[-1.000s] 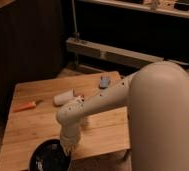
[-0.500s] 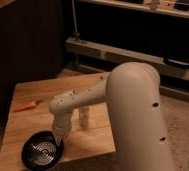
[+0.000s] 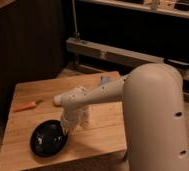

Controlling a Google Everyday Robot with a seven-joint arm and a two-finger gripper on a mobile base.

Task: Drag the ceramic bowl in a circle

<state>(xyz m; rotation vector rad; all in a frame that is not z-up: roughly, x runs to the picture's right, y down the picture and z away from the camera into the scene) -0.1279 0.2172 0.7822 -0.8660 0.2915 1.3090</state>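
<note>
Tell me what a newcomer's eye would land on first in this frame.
The bulky white robot arm fills the right side and reaches left across the wooden table. Its gripper, shut, sits at the right rim of the glossy black ceramic bowl near the table's front left corner; whether it pinches the rim cannot be told. A small orange object lies near the table's left edge.

Your pincer [image 3: 66, 125] meets the bowl [image 3: 47, 141] at its rim, the contact too blurred to judge. Behind the pincer, the arm [image 3: 100, 94] half hides a bluish thing [image 3: 104, 79].
</note>
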